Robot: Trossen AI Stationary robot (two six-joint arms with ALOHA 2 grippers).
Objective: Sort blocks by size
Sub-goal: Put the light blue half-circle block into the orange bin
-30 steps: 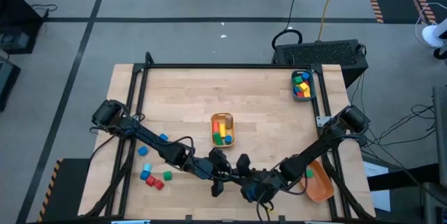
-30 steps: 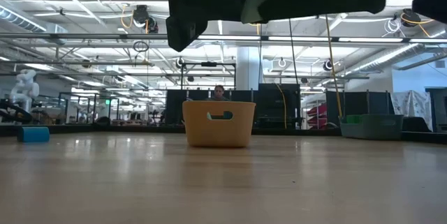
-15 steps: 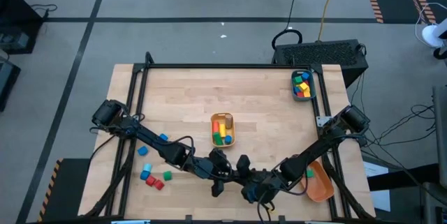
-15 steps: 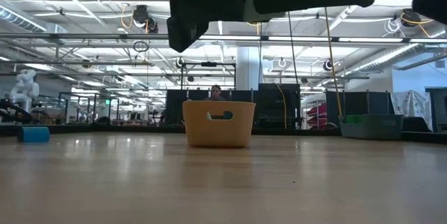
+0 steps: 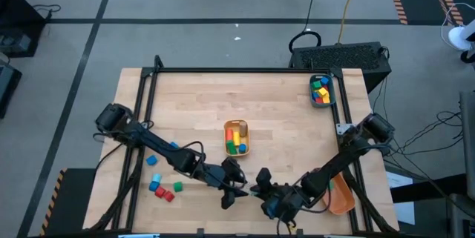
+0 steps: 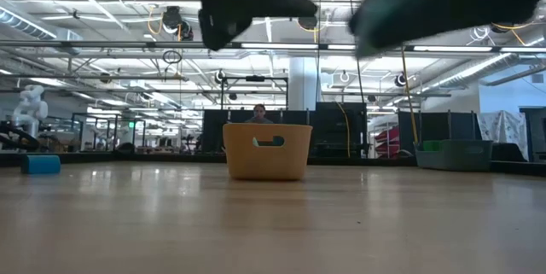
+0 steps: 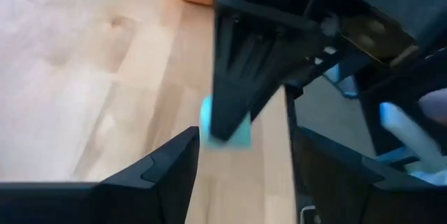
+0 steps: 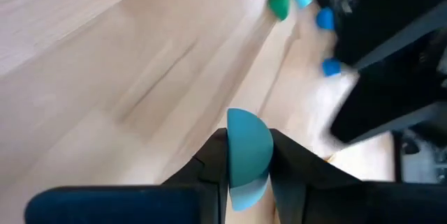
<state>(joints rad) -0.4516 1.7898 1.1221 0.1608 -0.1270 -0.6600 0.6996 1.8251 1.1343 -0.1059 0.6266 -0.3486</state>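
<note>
We see the table (image 5: 193, 97) with 3 bins: yellow (image 5: 237, 137) mid-table, teal (image 5: 321, 90) at the far right corner, orange (image 5: 340, 195) near right. The right gripper (image 8: 241, 161) clamps a cyan block (image 8: 246, 151) by the front edge. The left gripper (image 7: 241, 161) gapes empty beside it. Loose blocks (image 5: 162, 186) lie near left.

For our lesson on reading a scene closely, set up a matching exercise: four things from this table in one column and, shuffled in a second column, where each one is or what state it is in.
Column one:
1. right gripper
2. left gripper
3. teal bin
4. yellow bin

Column two:
A. far right corner of the table
B. open, holding nothing
C. middle of the table
D. shut on a cyan block

Right pairs: 1-D, 2-B, 3-A, 4-C
</note>
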